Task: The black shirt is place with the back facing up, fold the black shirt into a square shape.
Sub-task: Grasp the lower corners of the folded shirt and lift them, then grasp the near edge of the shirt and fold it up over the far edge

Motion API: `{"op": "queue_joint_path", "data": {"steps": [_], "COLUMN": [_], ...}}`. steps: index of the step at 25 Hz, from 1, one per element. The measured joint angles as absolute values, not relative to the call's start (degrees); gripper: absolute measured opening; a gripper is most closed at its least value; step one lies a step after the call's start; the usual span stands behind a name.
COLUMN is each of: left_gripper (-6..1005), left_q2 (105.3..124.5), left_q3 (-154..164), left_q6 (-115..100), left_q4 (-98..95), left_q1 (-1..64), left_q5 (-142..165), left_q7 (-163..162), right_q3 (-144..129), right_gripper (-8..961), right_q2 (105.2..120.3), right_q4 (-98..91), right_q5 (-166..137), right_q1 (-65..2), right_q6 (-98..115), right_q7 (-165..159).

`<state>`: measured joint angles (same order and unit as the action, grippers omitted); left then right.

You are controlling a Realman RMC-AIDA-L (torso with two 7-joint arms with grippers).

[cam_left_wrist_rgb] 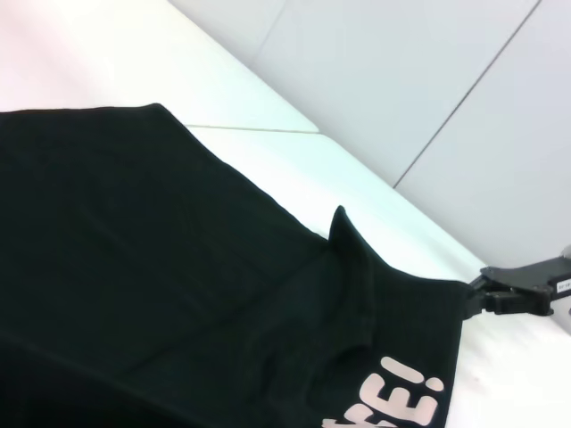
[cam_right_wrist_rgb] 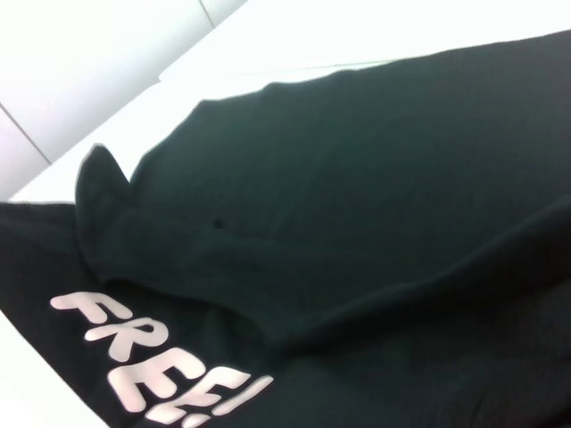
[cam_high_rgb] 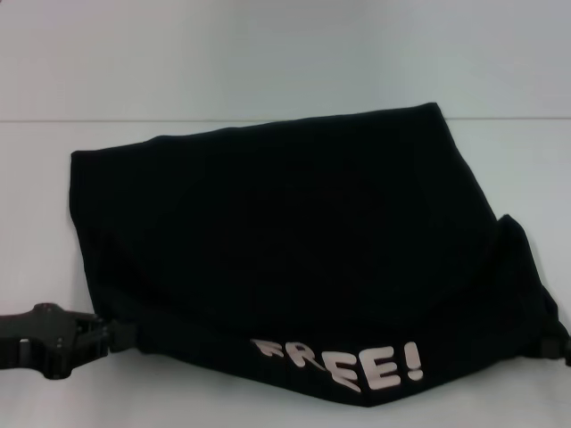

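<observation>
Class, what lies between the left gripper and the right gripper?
Head view: only the black shirt spans from left gripper to right gripper.

Shirt fills the middle; free table only at the margins.
My black shirt (cam_high_rgb: pixel 294 259) covers most of the white table (cam_high_rgb: pixel 268 53). Bare strips lie behind it and along both sides; my left gripper (cam_high_rgb: pixel 111 334) and right gripper (cam_left_wrist_rgb: pixel 477 299) occupy its near corners.

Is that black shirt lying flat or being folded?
Being folded: the shirt is doubled over, its near edge raised and turned up so the FREE! print shows.
</observation>
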<state>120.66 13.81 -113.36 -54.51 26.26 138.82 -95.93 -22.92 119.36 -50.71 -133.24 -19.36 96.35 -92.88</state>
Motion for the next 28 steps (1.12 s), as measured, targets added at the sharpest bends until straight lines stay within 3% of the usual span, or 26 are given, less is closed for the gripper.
{"op": "queue_joint_path", "data": {"steps": [19, 28], "left_gripper": [19, 19], "left_q2": [119.60, 119.08], "left_q3": [11.5, 11.3], "left_q6": [-113.7, -113.5], "left_q4": [-54.6, -54.1], "left_q1": [26.1, 27.4], "left_q5": [141.7, 142.7], "left_q7": [-94.3, -94.3], "right_q3": [-15.4, -14.8], "right_gripper": [49, 48], "right_q2": [120.32, 120.16], "right_q4": [-45.0, -43.4], "right_q5": [-133.7, -133.6], "right_q1": [-9.6, -9.4], "right_q6": [103.7, 104.0], "right_q7": [-81.6, -80.8]}}
